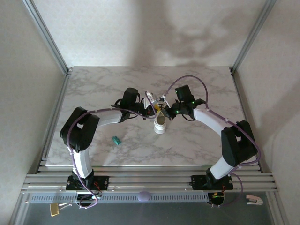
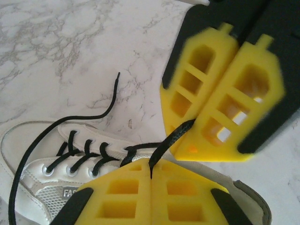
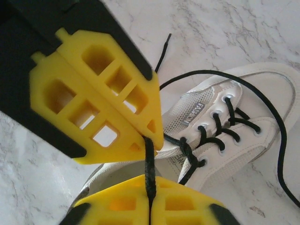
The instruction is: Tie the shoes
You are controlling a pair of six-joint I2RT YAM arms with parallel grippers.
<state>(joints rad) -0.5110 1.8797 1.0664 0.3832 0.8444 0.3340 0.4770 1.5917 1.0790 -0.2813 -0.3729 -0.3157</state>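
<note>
I log the overhead frame from left to right.

1 – left arm: bent over the left side of the marble counter, reaching toward the middle of the frame.

2 – teal object: small, lying on the counter lower left of centre, well apart from the rest.

3 – left pincer: just left of centre. On its own wrist camera I see its yellow pads at the bottom edge pressed together. They are clamped on the black lace, which rises out of the seam between them.

4 – white sneaker: on the counter at the centre of the frame, just below the two pincers. In the left wrist view it lies at lower left, with lacing crossed through the eyelets. A loose lace end trails over bare marble toward the upper middle.

5 – right pincer: just right of centre, its tips close to those of the left pincer. Its own camera shows its pads at the bottom edge closed, with the black lace nipped in their seam. A short run of lace goes straight up from there to the tips of the left pincer at upper left of that frame.

6 – right arm: bent over the right side of the counter, with a purple cable looping above it.
</note>
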